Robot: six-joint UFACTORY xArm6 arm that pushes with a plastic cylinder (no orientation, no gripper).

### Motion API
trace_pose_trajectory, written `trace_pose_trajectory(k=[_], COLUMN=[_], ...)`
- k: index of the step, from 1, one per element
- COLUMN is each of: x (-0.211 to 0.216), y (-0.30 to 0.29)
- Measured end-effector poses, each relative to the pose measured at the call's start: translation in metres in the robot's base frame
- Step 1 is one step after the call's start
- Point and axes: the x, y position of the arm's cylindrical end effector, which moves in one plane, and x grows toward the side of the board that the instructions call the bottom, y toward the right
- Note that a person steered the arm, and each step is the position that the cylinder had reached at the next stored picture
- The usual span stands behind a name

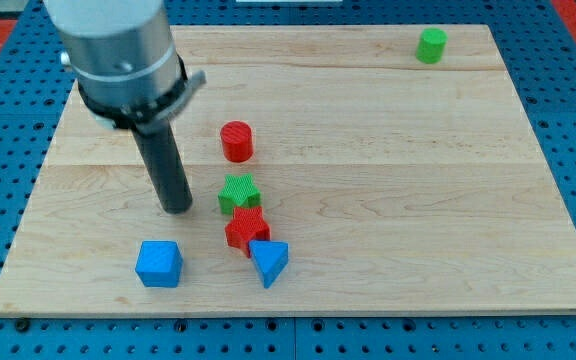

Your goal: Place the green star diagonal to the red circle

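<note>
The green star (239, 193) lies on the wooden board, just below the red circle (236, 141) and touching the red star (247, 230) under it. My tip (177, 208) rests on the board to the left of the green star, a short gap away. The rod rises up and to the left to the grey arm body.
A blue triangle (269, 261) sits just below the red star. A blue cube (159, 263) lies below my tip. A green cylinder (431, 45) stands near the view's top right. The wooden board (418, 200) is ringed by blue pegboard.
</note>
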Motion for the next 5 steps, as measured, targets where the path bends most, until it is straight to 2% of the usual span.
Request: trace_pose_trajectory(k=[1,5], x=[0.022,0.023], y=[0.046,0.066])
